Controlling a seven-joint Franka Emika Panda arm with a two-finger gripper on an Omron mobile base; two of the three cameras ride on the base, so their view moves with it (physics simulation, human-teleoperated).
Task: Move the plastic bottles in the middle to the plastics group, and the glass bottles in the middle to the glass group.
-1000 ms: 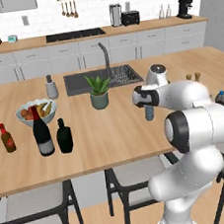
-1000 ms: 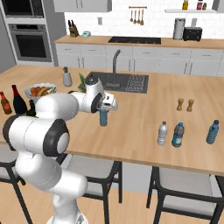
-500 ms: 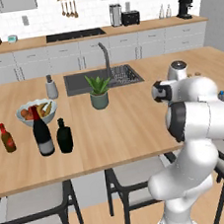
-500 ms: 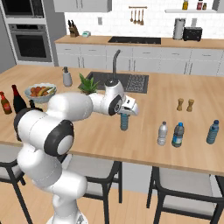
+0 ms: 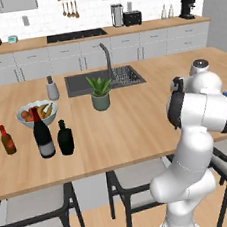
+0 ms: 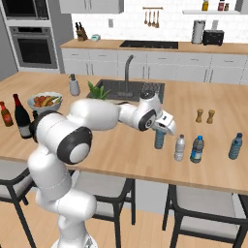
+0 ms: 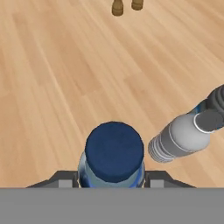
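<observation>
My gripper (image 6: 160,132) is shut on a blue-tinted plastic bottle (image 6: 159,140), which it holds upright low over the wooden counter (image 6: 121,150). In the hand view its dark blue cap (image 7: 114,151) sits between the fingertips (image 7: 65,180). Just to its right stand a clear-whitish plastic bottle (image 6: 179,147) (image 7: 180,136) and the plastics group: a blue bottle (image 6: 196,149) and another blue bottle (image 6: 235,146). Far to the left stands the squat black glass bottle (image 5: 64,138), beside the glass group's wine bottle (image 5: 42,133) and sauce bottle (image 5: 7,140).
Two small wooden shakers (image 6: 205,116) stand behind the plastic bottles. A fruit bowl (image 5: 37,112), a potted plant (image 5: 100,93) and the sink (image 5: 106,79) lie further back. Stools (image 6: 203,213) stand under the counter's near edge.
The arm has swung to the right across the counter, carrying the blue-tinted bottle close up to the clear bottle. The other bottles have not moved.
</observation>
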